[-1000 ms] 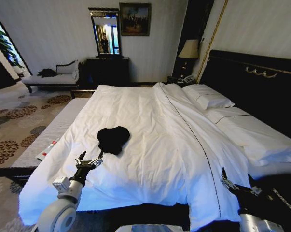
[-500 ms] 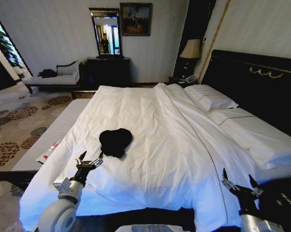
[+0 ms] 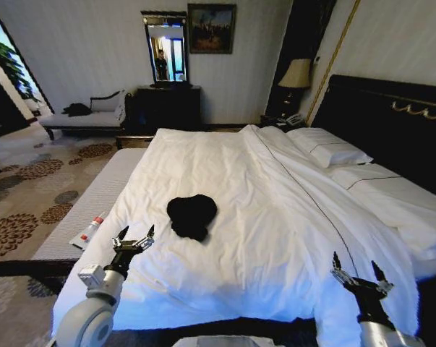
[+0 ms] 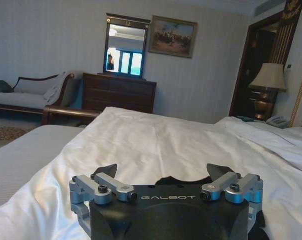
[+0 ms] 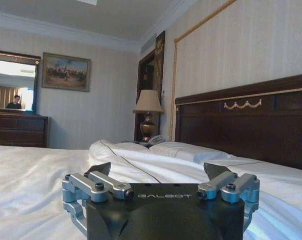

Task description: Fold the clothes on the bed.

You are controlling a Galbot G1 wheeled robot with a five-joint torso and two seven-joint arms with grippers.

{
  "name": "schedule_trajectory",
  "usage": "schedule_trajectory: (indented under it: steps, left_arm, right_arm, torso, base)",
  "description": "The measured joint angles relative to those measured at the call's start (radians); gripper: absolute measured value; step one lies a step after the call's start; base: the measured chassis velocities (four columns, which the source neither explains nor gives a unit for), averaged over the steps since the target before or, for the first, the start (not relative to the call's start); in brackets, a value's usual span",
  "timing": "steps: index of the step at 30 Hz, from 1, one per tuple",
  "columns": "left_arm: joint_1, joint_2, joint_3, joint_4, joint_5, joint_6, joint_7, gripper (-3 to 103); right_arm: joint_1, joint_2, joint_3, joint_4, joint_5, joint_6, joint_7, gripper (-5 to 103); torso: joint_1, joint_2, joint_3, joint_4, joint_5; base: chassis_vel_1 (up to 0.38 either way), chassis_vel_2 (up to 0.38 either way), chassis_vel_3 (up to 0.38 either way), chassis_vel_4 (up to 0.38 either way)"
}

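T-shirt (image 3: 191, 215) bunched at frame centre on bed (image 3: 275, 217), up-right of left gripper (image 3: 134, 239), jaws apart; right gripper (image 3: 359, 272) lower right, apart, farther. Left wrist: shirt (image 4: 183, 179) just past jaws. Right wrist: gripper (image 5: 161, 176) spread, facing headboard.

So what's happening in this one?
A two-armed robot faces a bed where a black T-shirt lies crumpled on the white duvet, not yet folded. The left pincer hovers open just short of the shirt, nearer the robot. The right pincer hangs open over the bed's near right corner. Neither is touching the shirt.
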Motion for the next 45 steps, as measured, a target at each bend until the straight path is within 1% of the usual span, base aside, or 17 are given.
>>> schedule_trajectory:
  steps: [2,13,20,27,33,41,45]
  left_arm:
    - [0.0,0.0,0.0,-0.002,0.0,0.0,0.0,100]
    - [-0.01,0.011,0.001,-0.004,-0.001,0.002,-0.004,100]
    - [-0.022,0.017,0.001,-0.005,-0.01,0.006,-0.01,100]
    - [-0.016,0.012,0.003,-0.003,-0.009,0.006,-0.01,100]
    - [-0.016,0.01,0.004,-0.002,-0.008,0.006,-0.009,100]
    - [-0.012,0.008,0.004,-0.001,-0.006,0.006,-0.009,100]
    - [-0.014,0.006,0.003,0.001,-0.006,0.006,-0.009,100]
  right_arm:
    - [0.002,0.0,0.002,-0.001,-0.003,0.002,-0.002,100]
    - [0.003,-0.005,0.013,-0.012,-0.038,0.01,-0.002,100]
    - [0.007,-0.005,0.009,-0.007,-0.001,0.011,0.005,100]
    - [0.006,-0.005,0.008,-0.009,-0.027,0.008,0.01,100]
    - [0.007,-0.006,0.007,-0.01,-0.027,0.004,0.019,100]
    - [0.008,-0.006,0.003,-0.012,-0.023,0.005,0.018,100]
    - [0.008,-0.008,0.0,-0.01,-0.009,0.005,0.018,100]
  torso:
    - [0.0,0.0,0.0,0.0001,0.0007]
    - [0.001,0.0,0.0,0.0,0.0004]
    - [0.0,0.0,0.0,0.0,0.0003]
    - [0.0,0.0,0.0,0.0,0.0004]
    - [0.0,0.0,0.0,0.0,0.0007]
    - [0.0,0.0,0.0,0.0,0.0002]
    - [0.0,0.0,0.0,0.0,0.0004]
  base:
    - [-0.056,0.092,0.086,-0.095]
    - [-0.124,0.097,0.133,-0.1]
    - [0.006,0.099,-0.012,-0.11]
    - [0.017,0.024,-0.009,-0.027]
    - [0.002,0.007,-0.005,-0.017]
    - [0.038,0.081,-0.043,-0.08]
    - [0.046,0.097,-0.048,-0.12]
